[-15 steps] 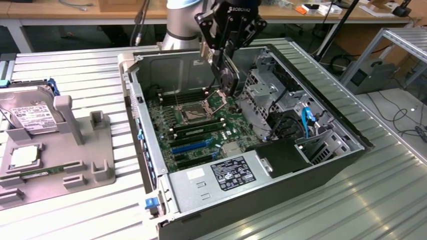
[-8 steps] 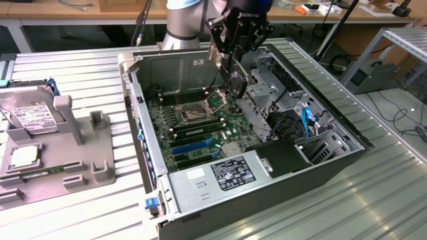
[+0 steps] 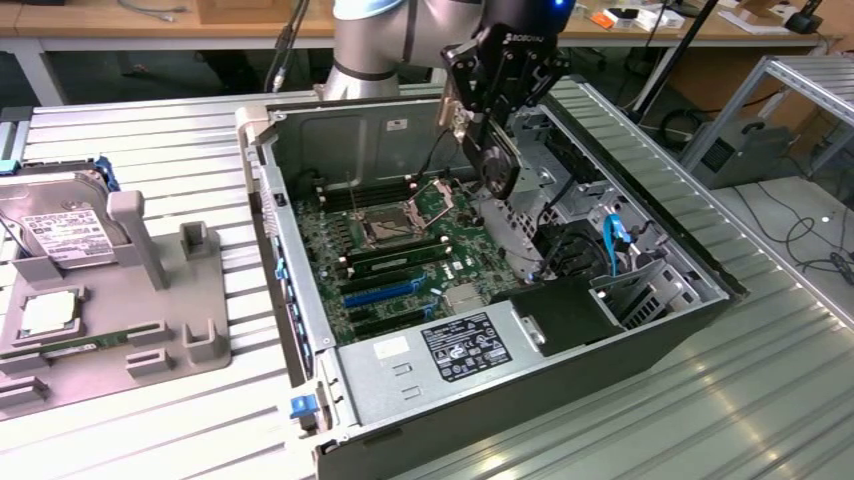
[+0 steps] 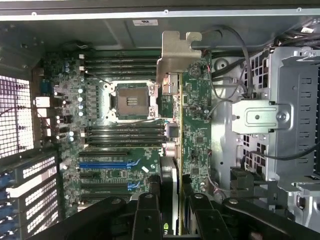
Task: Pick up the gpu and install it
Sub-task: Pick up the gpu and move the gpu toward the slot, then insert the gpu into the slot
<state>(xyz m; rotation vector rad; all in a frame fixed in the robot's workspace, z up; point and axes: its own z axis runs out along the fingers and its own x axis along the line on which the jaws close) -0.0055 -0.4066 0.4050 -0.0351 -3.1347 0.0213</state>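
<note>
Currently gripper [image 3: 481, 125] clamped on gpu [image 3: 502, 170]: thin flat black card, held on edge, tilted, above green motherboard [image 3: 400, 255] inside open grey sheet-metal case [image 3: 350, 135]. Pale bent bracket [image 4: 176, 55] at card's end away from gripper.

We count one gpu [image 3: 501, 168], one end effector [image 3: 478, 122], one PC case [image 3: 534, 425], one hard drive [image 3: 60, 232], one grey fixture [image 3: 147, 300], one CPU socket [image 3: 396, 226], one blue slot [image 3: 387, 291].
</note>
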